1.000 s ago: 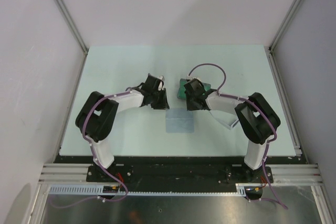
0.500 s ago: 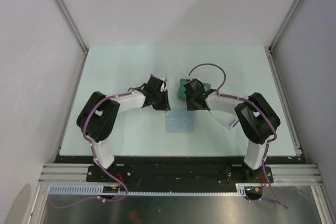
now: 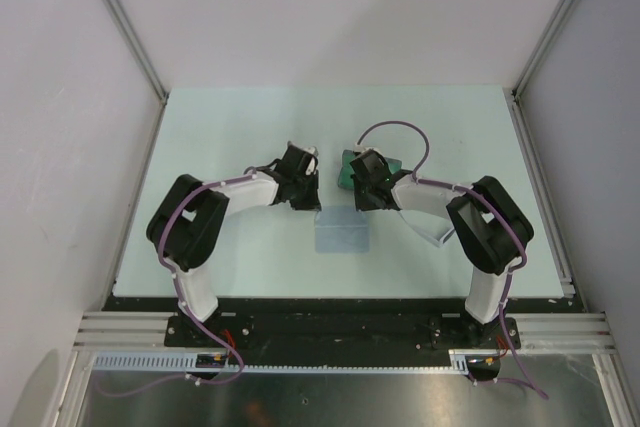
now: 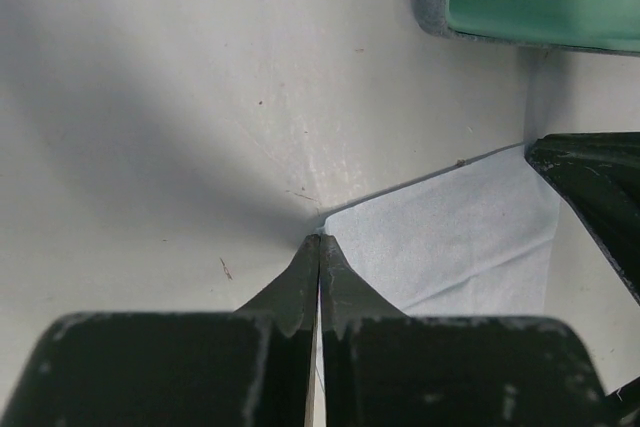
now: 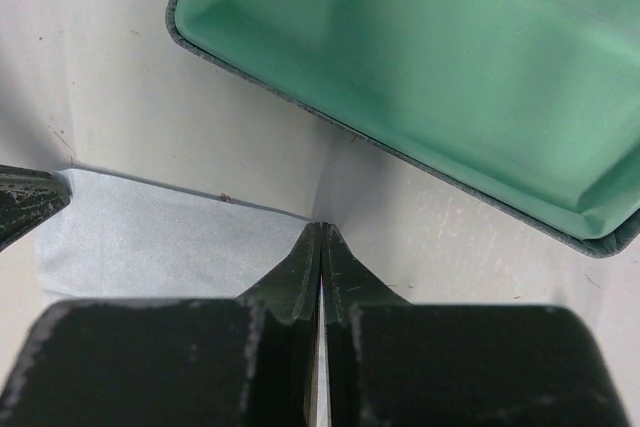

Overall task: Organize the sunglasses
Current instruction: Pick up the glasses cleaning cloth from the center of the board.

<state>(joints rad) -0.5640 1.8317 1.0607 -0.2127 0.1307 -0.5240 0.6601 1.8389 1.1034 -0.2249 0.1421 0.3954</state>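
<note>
**Ana:** Looking down from above, where do the two arms stand?

**Ben:** Both bend in toward the middle of the table (image 3: 230, 127). The left gripper (image 4: 319, 239) is at the far left corner of the grey-blue cloth (image 3: 342, 235). The right gripper (image 5: 320, 229) is at its far right corner.

**Ana:** And the jaws?

**Ben:** Closed on both arms, with the dark fingers pressed together so that only a thin seam shows between them. Each pair of tips meets right at its corner of the cloth. Whether any fabric is caught between them, I cannot tell.

**Ana:** How does the cloth lie?

**Ben:** Flat on the table, near the front, between the two arms. Each wrist camera also catches the other gripper's finger at the opposite corner.

**Ana:** What lies beyond it?

**Ben:** The felt case (image 5: 420, 67) lies open, grey outside with a green lining. It is just past the cloth's far edge, nearer the right gripper, with a strip of table between case and cloth.

**Ana:** Where are the sunglasses?

**Ben:** I cannot tell; they show in none of the views.
</note>
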